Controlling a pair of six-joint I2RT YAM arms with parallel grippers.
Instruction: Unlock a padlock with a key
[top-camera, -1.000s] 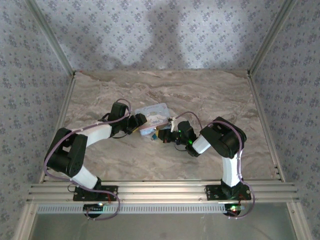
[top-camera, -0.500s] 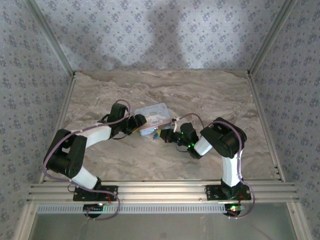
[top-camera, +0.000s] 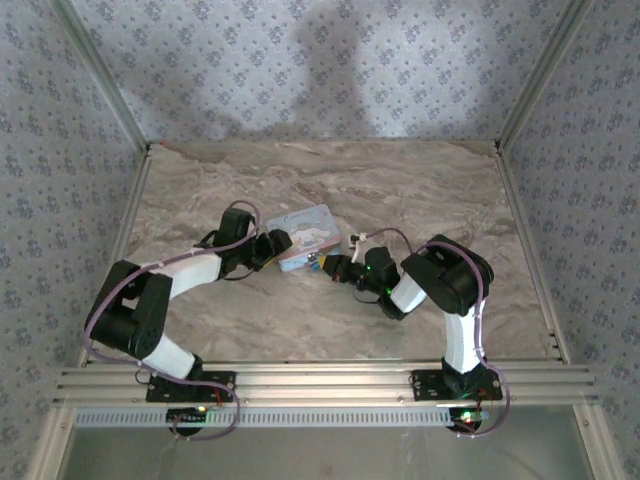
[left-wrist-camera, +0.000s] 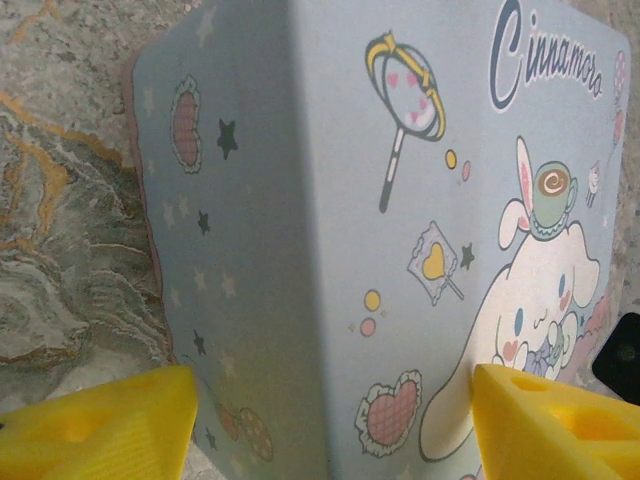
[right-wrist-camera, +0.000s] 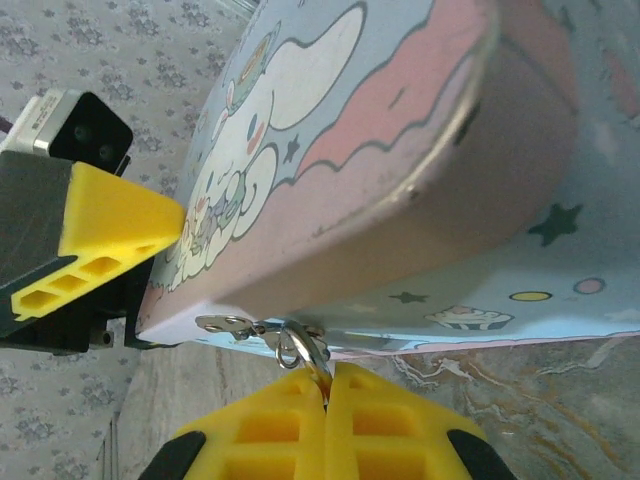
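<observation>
A pale blue tin (top-camera: 305, 232) with a white cartoon character lies mid-table. My left gripper (top-camera: 272, 250) is open across its left end. In the left wrist view the tin (left-wrist-camera: 330, 200) sits between the yellow fingers (left-wrist-camera: 100, 425) of that gripper (left-wrist-camera: 335, 430). My right gripper (top-camera: 333, 266) is at the tin's front edge. In its own view it (right-wrist-camera: 328, 385) is shut on a small metal key ring (right-wrist-camera: 300, 345). A flat metal key (right-wrist-camera: 222, 323) hangs from the ring, against the tin (right-wrist-camera: 400, 120). The padlock is hidden.
The marble-patterned table (top-camera: 400, 190) is walled by patterned panels at the back and sides. An aluminium rail (top-camera: 320, 380) runs along the near edge at the arm bases. One left finger (right-wrist-camera: 110, 225) rests on the tin's lid in the right wrist view.
The right gripper has edged up and right, closer to the tin's front edge. The tin has shifted slightly toward the back. The left gripper stays on the tin.
</observation>
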